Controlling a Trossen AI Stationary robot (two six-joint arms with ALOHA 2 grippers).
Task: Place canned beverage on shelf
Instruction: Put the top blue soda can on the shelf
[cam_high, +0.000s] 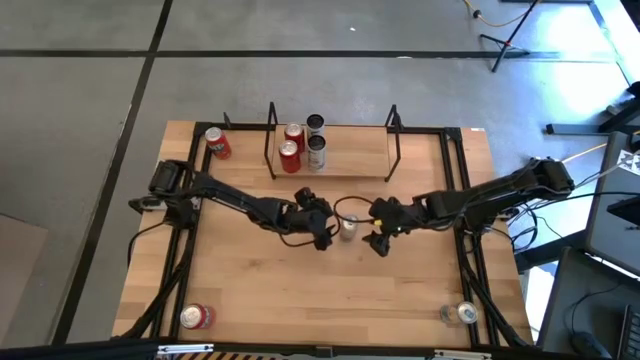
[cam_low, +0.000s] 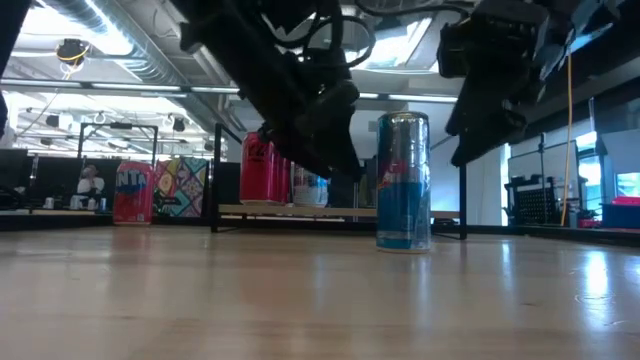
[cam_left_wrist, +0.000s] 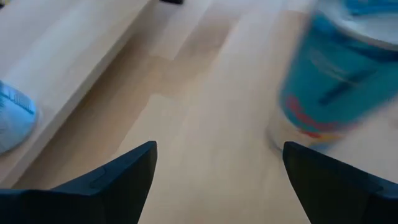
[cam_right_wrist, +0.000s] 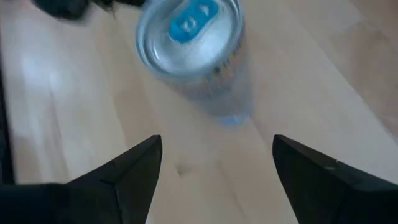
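Observation:
A slim blue-and-silver can (cam_high: 348, 228) stands upright on its base on the table's middle; it also shows in the low view (cam_low: 403, 180). My left gripper (cam_high: 322, 228) is open just left of it, and the can (cam_left_wrist: 336, 74) lies off to one side of its fingers. My right gripper (cam_high: 379, 238) is open just right of it, above the table, looking down on the can's top (cam_right_wrist: 189, 28). The shelf (cam_high: 350, 152), a light-wood board with black wire ends, stands at the far edge and holds two red cans (cam_high: 290, 146) and two dark-and-silver cans (cam_high: 316, 138).
A red can (cam_high: 217, 143) stands on the table left of the shelf. Another red can (cam_high: 196, 317) is at the near left corner and a silver can (cam_high: 460, 314) at the near right corner. The shelf's right half (cam_high: 360, 150) is bare board.

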